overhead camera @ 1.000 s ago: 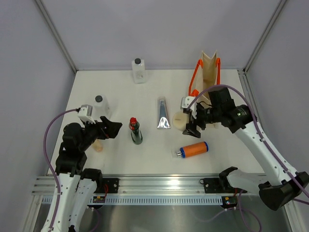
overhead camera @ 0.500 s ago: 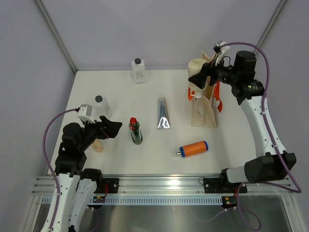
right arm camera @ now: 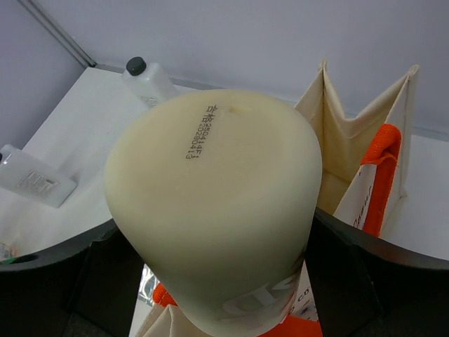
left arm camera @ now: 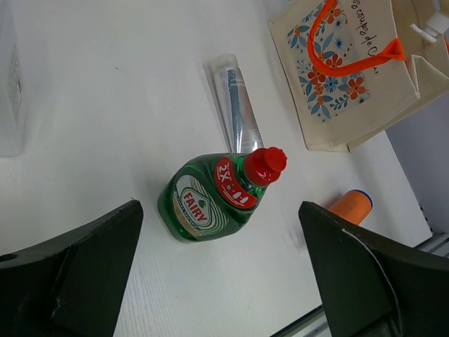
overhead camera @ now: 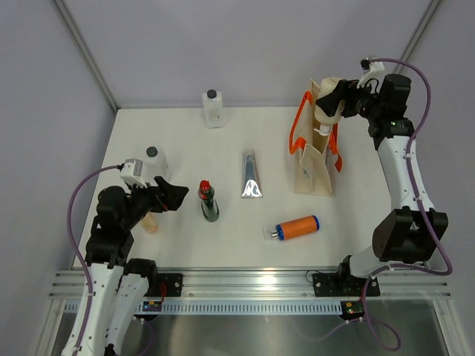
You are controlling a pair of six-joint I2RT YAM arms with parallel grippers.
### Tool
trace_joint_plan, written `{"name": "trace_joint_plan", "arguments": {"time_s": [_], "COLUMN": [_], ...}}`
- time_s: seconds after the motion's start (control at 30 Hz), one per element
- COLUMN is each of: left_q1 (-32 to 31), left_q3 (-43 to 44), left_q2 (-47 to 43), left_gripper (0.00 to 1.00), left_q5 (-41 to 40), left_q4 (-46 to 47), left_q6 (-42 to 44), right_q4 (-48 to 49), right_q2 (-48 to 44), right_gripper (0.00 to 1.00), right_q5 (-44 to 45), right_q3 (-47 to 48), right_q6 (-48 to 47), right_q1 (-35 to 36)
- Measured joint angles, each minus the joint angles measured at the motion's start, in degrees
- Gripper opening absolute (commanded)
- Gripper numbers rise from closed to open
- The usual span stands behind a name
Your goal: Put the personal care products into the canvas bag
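Table (overhead camera: pixel 133 133): unchanged | right gripper (overhead camera: pixel 335 101) clamping cream bottle (overhead camera: pixel 325 106), shifted over canvas bag (overhead camera: pixel 315 167) | left gripper (overhead camera: pixel 173 197) agape

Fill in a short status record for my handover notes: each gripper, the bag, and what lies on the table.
right gripper: shut on cream bottle, raised at the open top of canvas bag
left gripper: open, empty, facing dark green bottle
canvas bag: upright, far right of table
on table: far clear bottle, left clear bottle, silver tube, dark green bottle, orange bottle, peach bottle
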Motion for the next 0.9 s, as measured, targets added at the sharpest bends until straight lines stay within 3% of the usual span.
{"name": "trace_joint_plan", "arguments": {"time_s": [0.57, 0.73, 0.9], "left_q1": [0.0, 0.0, 0.0], "left_q3": [-0.4, -0.7, -0.7], "left_q2": [1.4, 1.2, 0.8], "left_gripper": [0.99, 0.99, 0.99], "left_q5": [0.9, 0.9, 0.9], "left_q4": [2.3, 2.2, 1.6], "left_q6": [-0.2, 0.0, 0.7], "right_q4": [-2.6, -4.5, -9.2], "right_q2": [5.9, 9.1, 12.7], "right_gripper": [0.0, 0.0, 0.0], "right_q5": [24.6, 25.5, 20.6], "right_q3": [0.7, 1.7, 3.2], "right_q6": [-9.6, -13.2, -16.1], "right_q1": [0.8, 1.2, 3.0]}}
